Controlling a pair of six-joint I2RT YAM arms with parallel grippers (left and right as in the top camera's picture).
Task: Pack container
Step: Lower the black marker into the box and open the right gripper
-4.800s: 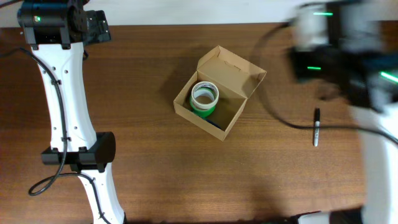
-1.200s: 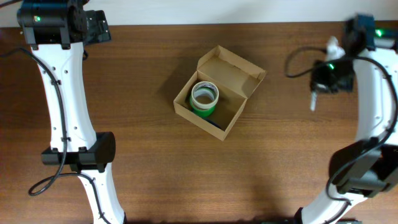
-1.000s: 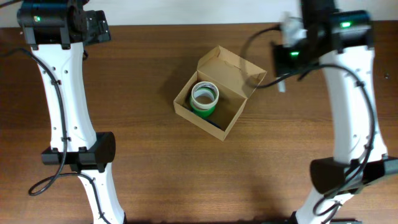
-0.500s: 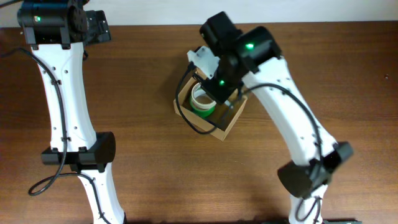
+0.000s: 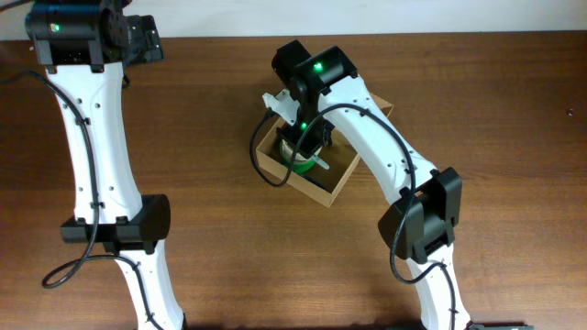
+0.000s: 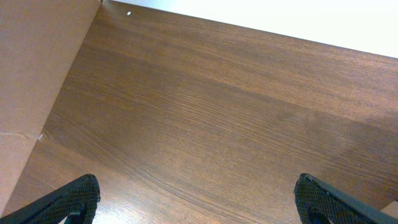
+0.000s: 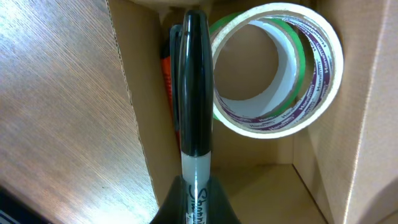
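Looked down on a brown wooden table (image 5: pixel 211 183). Found the left arm (image 5: pixel 92 137) stretched along its left side, with the left gripper (image 6: pixel 196 199) spread wide over bare wood, holding nothing. Found the right arm (image 5: pixel 385 156) bent across the container (image 5: pixel 341 176), sitting open-topped near the table's middle. Saw the right gripper (image 7: pixel 194 202) clamped on a black marker (image 7: pixel 194 93), held over the box's interior close to one wall. Noted inside stacked tape rolls (image 7: pixel 314 74), cream over green, beside the marker, plus something orange-red (image 7: pixel 166 81) half hidden behind it.
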